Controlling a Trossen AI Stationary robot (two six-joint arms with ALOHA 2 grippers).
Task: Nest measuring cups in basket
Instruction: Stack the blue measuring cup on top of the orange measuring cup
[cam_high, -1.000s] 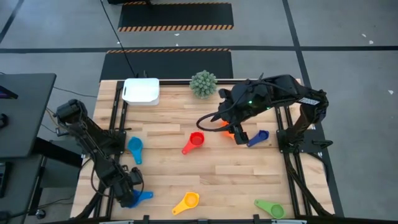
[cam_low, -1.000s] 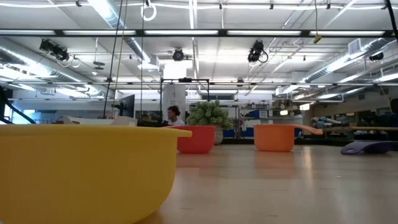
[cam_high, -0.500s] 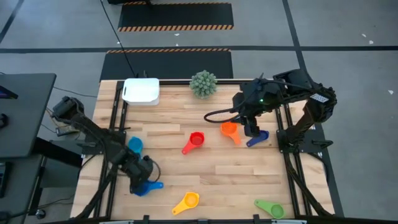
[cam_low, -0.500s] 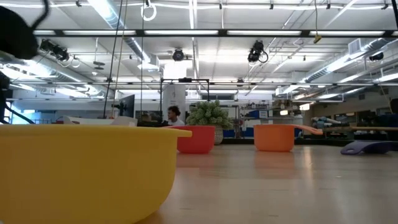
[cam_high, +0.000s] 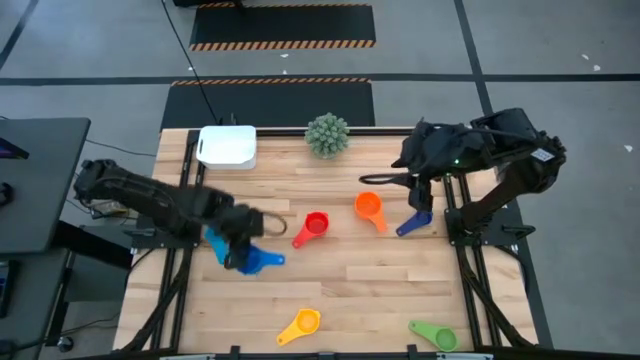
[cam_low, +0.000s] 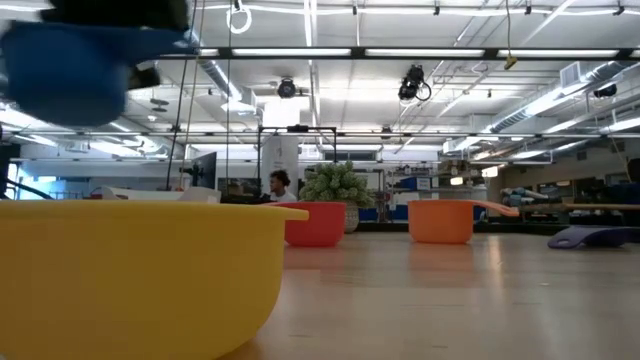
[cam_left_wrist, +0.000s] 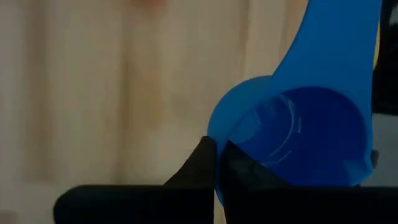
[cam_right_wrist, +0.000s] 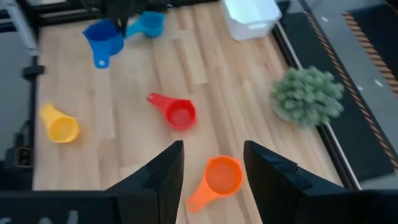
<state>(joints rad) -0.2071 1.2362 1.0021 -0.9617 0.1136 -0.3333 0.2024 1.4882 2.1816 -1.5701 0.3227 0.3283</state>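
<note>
We find the left gripper (cam_high: 243, 255) clenched on a blue cup (cam_high: 262, 261), held clear above the table (cam_high: 350, 280) between a lighter blue cup (cam_high: 217, 236) and the red cup (cam_high: 316, 225); the low view shows that cup (cam_low: 75, 70) aloft, and the left wrist view shows its bowl (cam_left_wrist: 305, 134) hard against the closed fingers. We judge the hold to sit at the cup's edge, so a quick swing could let it twist or slip, dropping it on the wood short of the basket (cam_high: 228, 146). The carry path runs past the lighter blue cup, and a low pass could knock it away. The right gripper (cam_high: 418, 192) hangs released, holding nothing, above the dark blue cup (cam_high: 414, 222) and just beside the orange cup (cam_high: 370, 208); its wrist view shows both fingers (cam_right_wrist: 161, 180) spread with the orange cup (cam_right_wrist: 219, 177) between them, farther off. A descent off line could push either cup aside. The basket stands at the far left of the table, near the plant (cam_high: 327, 135), and as far as we can see it holds nothing; no cup sits inside another. The yellow cup (cam_high: 301, 324) and green cup (cam_high: 433, 333) lie at the near edge, well apart from it.
</note>
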